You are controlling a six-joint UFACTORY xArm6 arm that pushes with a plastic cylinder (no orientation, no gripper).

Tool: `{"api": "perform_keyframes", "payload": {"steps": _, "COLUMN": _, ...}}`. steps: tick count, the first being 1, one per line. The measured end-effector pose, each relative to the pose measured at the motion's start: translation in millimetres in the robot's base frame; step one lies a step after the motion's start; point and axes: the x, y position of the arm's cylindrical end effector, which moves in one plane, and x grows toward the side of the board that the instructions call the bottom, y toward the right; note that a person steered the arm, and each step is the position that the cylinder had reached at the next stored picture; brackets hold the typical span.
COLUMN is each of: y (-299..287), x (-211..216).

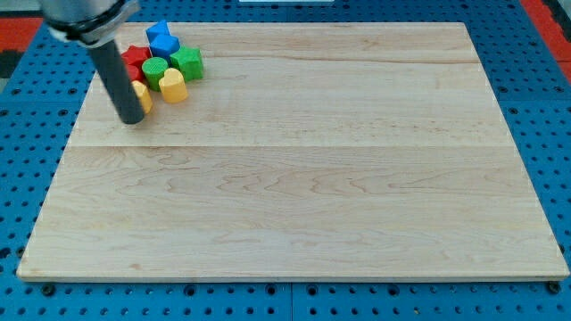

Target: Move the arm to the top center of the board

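My tip [132, 117] rests on the wooden board [294, 178] near its top-left corner, at the lower left of a cluster of blocks. It touches or nearly touches a yellow block [143, 94] partly hidden behind the rod. A yellow heart-shaped block [172, 86] lies just to the right. A green cylinder [155, 70] and a green star-like block [188, 62] lie above. Two blue blocks [161, 40] sit at the cluster's top. Red blocks [135, 59] sit at the left, partly hidden by the rod.
The board lies on a blue pegboard table [553, 134]. A red area [549, 18] shows at the top right corner. The arm's grey body [85, 16] enters from the top left.
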Motion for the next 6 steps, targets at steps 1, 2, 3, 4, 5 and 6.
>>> {"api": "perform_keyframes", "payload": {"steps": 1, "y": 33, "x": -14}}
{"api": "perform_keyframes", "payload": {"steps": 2, "y": 35, "x": -6}}
{"api": "perform_keyframes", "payload": {"steps": 3, "y": 69, "x": -10}}
{"api": "perform_keyframes", "payload": {"steps": 4, "y": 111, "x": -82}}
{"api": "perform_keyframes", "payload": {"steps": 5, "y": 127, "x": -168}}
{"api": "perform_keyframes", "payload": {"steps": 6, "y": 121, "x": -195}}
